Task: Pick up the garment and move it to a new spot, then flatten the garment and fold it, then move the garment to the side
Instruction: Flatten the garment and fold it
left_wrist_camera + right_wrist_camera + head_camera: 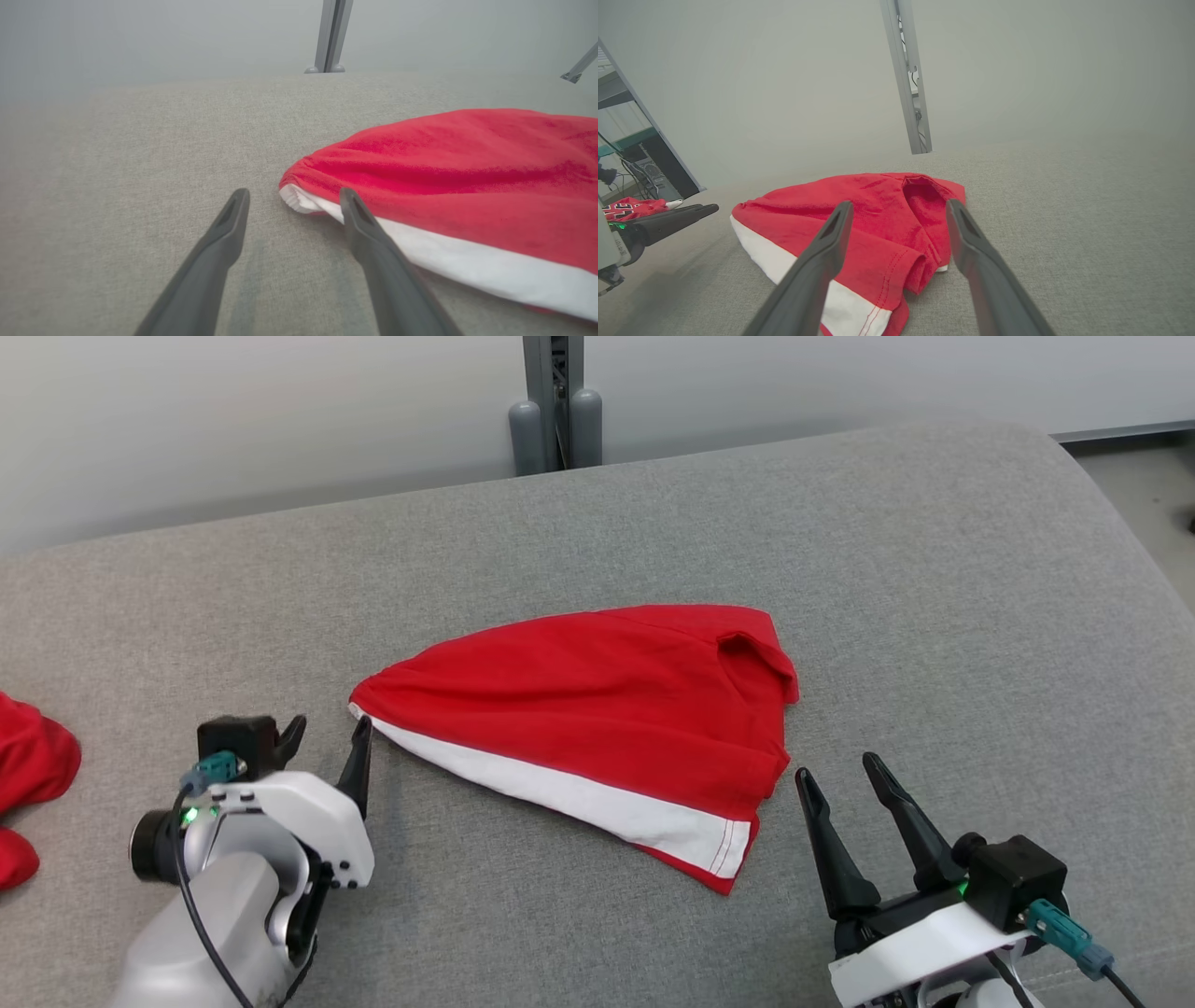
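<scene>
The red garment [597, 700] lies folded flat in a rough triangle at the middle of the grey cushion [840, 523] — narrow end left, wide end right — with a white band along its near edge.

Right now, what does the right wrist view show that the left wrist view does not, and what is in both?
Right wrist view's own: the right gripper, open, pointing at the garment's folded end; the left gripper at the left edge; a second red cloth far left. Left wrist view's own: the left gripper's spread fingers beside the garment's bunched corner, and a slanted metal leg top right. Shared: the red garment with its white band, the grey cushion, the upright metal post.
</scene>
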